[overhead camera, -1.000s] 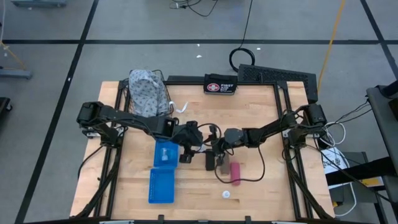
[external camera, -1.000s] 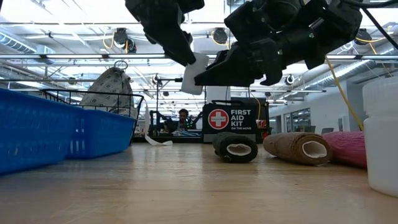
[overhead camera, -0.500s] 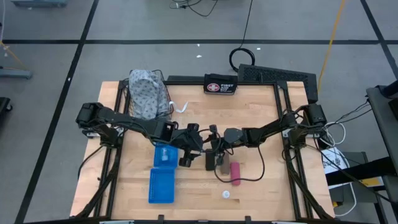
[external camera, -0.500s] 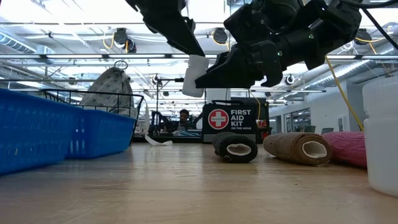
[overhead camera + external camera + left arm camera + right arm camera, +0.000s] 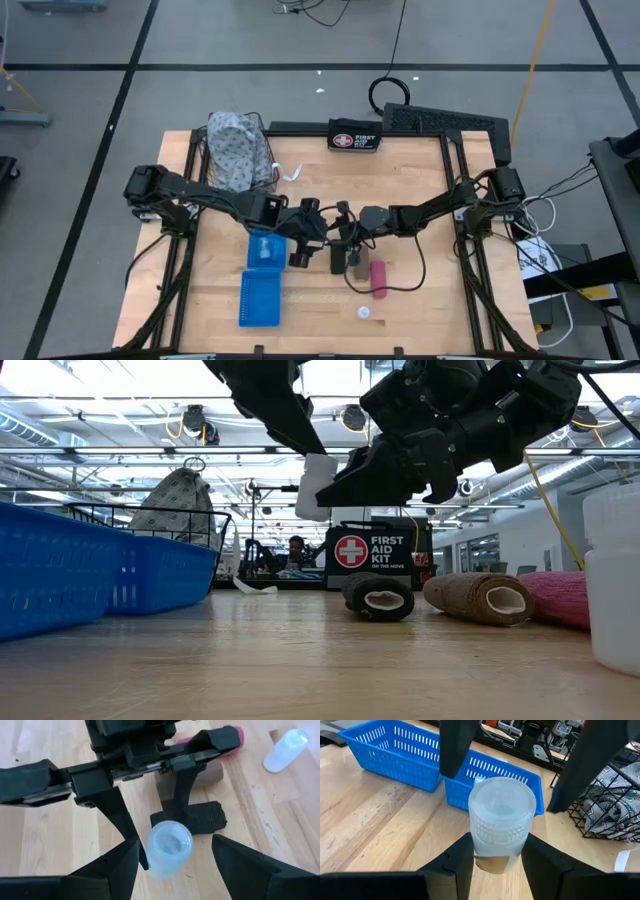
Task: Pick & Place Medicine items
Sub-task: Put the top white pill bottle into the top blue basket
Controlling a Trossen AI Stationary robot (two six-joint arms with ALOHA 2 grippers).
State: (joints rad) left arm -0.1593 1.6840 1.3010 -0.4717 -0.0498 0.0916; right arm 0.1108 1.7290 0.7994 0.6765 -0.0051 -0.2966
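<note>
The right hand point(image 5: 492, 865) clamped a white bottle point(image 5: 501, 820); the left hand point(image 5: 175, 860), spread wide around it, should close squarely before release.

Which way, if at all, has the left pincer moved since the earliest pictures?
Yes. In the low view the left pincer has shifted rightward toward the first-aid pouch and now flanks the white bottle held by the right pincer.

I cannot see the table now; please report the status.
Right gripper shut on white bottle, above table centre. Left gripper open around same bottle, handover pending. Nothing in the way.
</note>
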